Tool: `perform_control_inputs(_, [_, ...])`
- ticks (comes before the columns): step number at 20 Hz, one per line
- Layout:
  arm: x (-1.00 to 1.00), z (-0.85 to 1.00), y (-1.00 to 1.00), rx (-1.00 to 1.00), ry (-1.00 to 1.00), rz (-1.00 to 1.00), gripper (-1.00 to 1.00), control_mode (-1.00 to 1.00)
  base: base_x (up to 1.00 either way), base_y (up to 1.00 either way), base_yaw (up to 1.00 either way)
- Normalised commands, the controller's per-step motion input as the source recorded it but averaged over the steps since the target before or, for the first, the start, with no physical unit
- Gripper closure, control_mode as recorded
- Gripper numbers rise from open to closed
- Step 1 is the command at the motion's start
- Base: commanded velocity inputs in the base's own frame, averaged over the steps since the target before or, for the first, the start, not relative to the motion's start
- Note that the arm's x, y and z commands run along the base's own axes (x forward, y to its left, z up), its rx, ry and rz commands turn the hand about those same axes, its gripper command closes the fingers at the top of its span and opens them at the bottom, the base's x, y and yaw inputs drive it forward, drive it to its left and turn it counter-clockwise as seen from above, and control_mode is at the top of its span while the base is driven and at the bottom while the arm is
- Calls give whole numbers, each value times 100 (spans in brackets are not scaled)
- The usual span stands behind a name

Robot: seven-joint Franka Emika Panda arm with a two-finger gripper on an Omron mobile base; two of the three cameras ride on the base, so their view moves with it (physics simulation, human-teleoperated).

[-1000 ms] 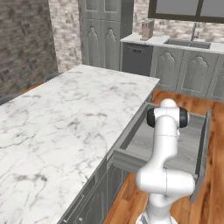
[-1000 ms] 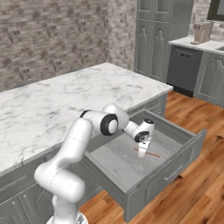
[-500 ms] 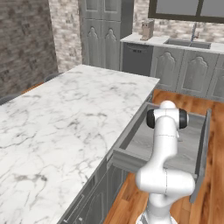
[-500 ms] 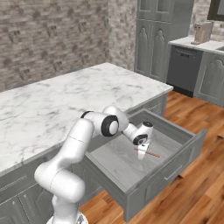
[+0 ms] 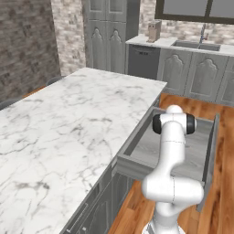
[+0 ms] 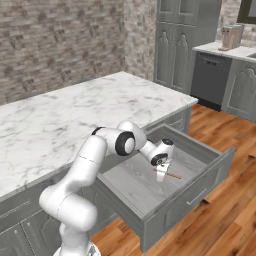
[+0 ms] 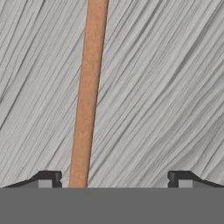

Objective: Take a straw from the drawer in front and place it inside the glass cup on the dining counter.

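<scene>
wide-open, empty gripper [image 7: 114, 179] low over the drawer [image 6: 135, 185] floor, straw [image 7: 89, 94] between its tips nearer the left, running six to twelve o'clock.

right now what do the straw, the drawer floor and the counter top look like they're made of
The straw: matte reddish-brown, faintly speckled, so perhaps paper or cork-like; the look leaves it open. The drawer floor: grey with curving grain lines, likely painted or stained wood. The dining counter: white slab with grey veins and a soft sheen, seemingly polished marble.
</scene>
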Motion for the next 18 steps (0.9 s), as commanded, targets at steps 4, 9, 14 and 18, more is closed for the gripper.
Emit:
perform_control_inputs(4, [0,-25,0,0,0,0,100,-100,0,0,0])
perform_control_inputs(9, [-3,-12,0,0,0,0,100,-100,0,0,0])
perform_control_inputs(14, [-8,0,0,0,0,0,100,-100,0,0,0])
perform_control_inputs(18, [-29,8,0,0,-5,0,100,-100,0,0,0])
